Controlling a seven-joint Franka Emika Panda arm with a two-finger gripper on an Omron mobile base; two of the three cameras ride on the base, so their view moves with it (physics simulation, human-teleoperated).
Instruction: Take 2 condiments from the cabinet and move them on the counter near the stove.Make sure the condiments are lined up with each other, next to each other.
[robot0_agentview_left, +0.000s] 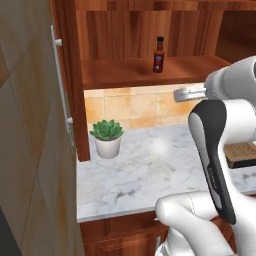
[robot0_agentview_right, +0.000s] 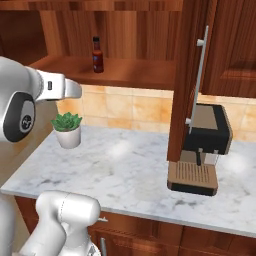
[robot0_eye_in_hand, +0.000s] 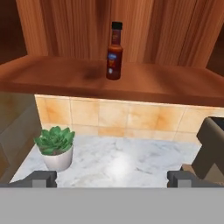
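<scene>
The slim red-brown sauce bottle (robot0_eye_in_hand: 114, 51) stands upright on the wooden shelf (robot0_eye_in_hand: 175, 83) of the open wall cabinet (robot0_agentview_left: 125, 30), its long axis vertical and its dark cap pointing straight up. A label faces out toward the room. From where the fingers (robot0_eye_in_hand: 113, 178) hang, the bottle sits ahead and above them, roughly in line with the gap between the two tips, and well apart from both.

The fingers are spread wide, one tip at each side of the hand view, and nothing sits between them.

Below the shelf runs a tan tiled backsplash (robot0_eye_in_hand: 131, 116), and under that the white-grey marbled desk (robot0_agentview_left: 145, 170). A small green succulent in a white pot (robot0_eye_in_hand: 55, 147) stands on the desk, ahead of the fingers and off to their left, lower than the bottle. To the right of the fingers a dark coffee machine (robot0_agentview_right: 204, 150) with a slatted wooden drip tray rests on the desk, partly behind the open cabinet door (robot0_agentview_right: 187, 80) with its long silver bar handle (robot0_agentview_right: 198, 75).
</scene>
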